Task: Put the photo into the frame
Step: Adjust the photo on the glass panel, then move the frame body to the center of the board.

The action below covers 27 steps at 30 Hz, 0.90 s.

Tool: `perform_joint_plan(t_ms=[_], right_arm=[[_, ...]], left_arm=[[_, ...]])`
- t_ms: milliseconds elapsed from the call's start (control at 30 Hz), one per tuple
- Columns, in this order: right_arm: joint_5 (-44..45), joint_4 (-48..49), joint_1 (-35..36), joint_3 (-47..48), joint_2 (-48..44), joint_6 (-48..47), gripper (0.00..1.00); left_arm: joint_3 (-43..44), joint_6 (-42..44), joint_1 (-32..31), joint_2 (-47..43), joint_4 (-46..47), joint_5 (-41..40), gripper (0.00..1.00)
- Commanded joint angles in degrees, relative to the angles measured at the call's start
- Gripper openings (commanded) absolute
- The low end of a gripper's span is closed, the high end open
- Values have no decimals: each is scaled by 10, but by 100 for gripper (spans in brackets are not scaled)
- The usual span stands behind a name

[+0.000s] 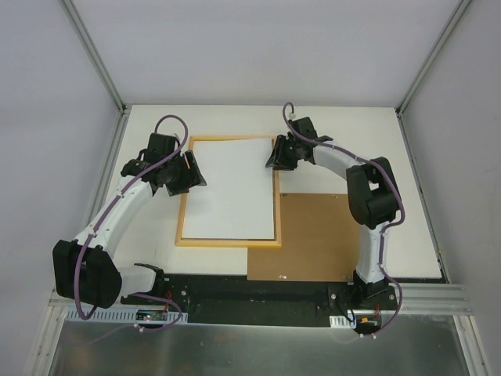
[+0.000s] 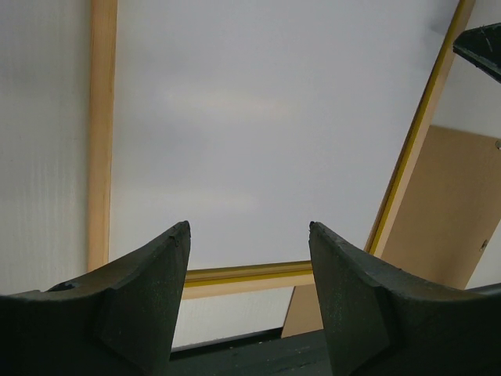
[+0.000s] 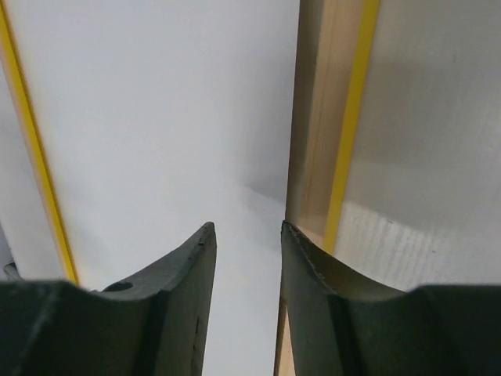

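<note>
Table [image 1: 407, 157] white under frame [image 1: 228, 244], walls [image 1: 258, 47] grey

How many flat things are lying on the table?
3. A white rectangular paper sheet lies inside a thin light-wood rectangular frame; a brown hardboard panel sits at the frame's near right corner, partly under it. Others could hide underneath.
</note>
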Motion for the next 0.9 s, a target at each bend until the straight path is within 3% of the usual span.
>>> perform_joint_plan(t_ms=[0, 200, 467, 867], right_arm=[[62, -79, -8, 28, -59, -50, 43], [110, -110, -8, -22, -112, -82, 44], [149, -90, 35, -101, -121, -84, 37], [219, -98, 91, -109, -99, -91, 38]], left_arm=[[20, 15, 6, 1, 3, 8, 61], [20, 14, 6, 4, 6, 13, 61], [27, 8, 6, 10, 10, 22, 61], [19, 8, 6, 5, 10, 20, 61]])
